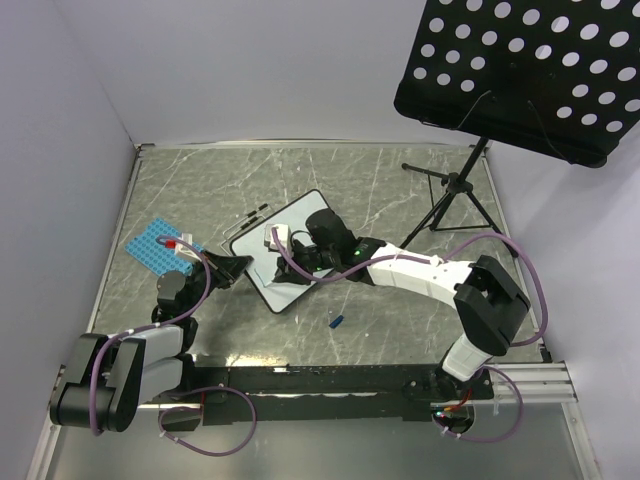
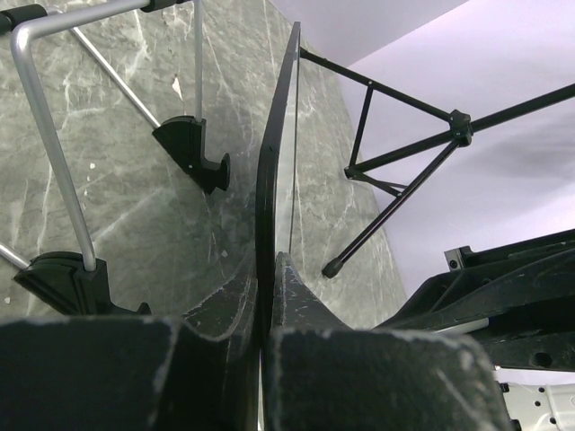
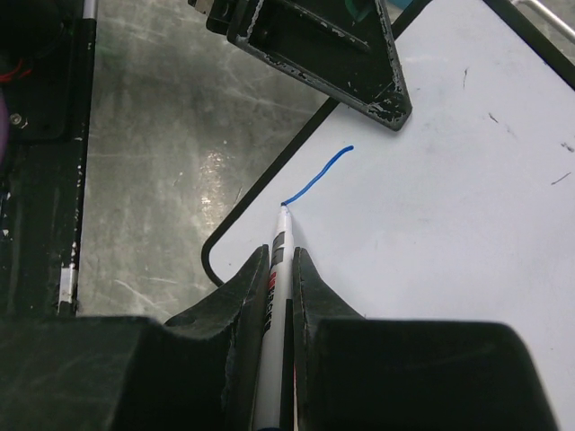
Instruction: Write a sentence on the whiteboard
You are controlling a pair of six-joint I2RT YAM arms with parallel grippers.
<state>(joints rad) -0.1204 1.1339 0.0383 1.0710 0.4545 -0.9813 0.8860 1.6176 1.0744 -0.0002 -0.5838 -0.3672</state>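
The whiteboard (image 1: pixel 298 218) lies tilted mid-table, white with a thin black frame. My left gripper (image 1: pixel 238 268) is shut on its left edge; in the left wrist view the frame (image 2: pixel 269 171) runs edge-on between the closed fingers of that gripper (image 2: pixel 266 274). My right gripper (image 3: pixel 281 259) is shut on a white marker (image 3: pixel 278 269), whose tip touches the whiteboard (image 3: pixel 449 224) near its corner. Of the sentence, only one short curved blue stroke (image 3: pixel 316 174) shows, ending at the tip. From above, the right gripper (image 1: pixel 300 256) hovers over the board's near left part.
A blue studded plate (image 1: pixel 156 243) lies left of the board. A black perforated music-stand tray (image 1: pixel 520 70) hangs over the back right, its tripod legs (image 1: pixel 452 200) on the table. A small blue cap (image 1: pixel 337 321) lies in front of the board. The board's wire stand (image 2: pixel 54 153) sits underneath.
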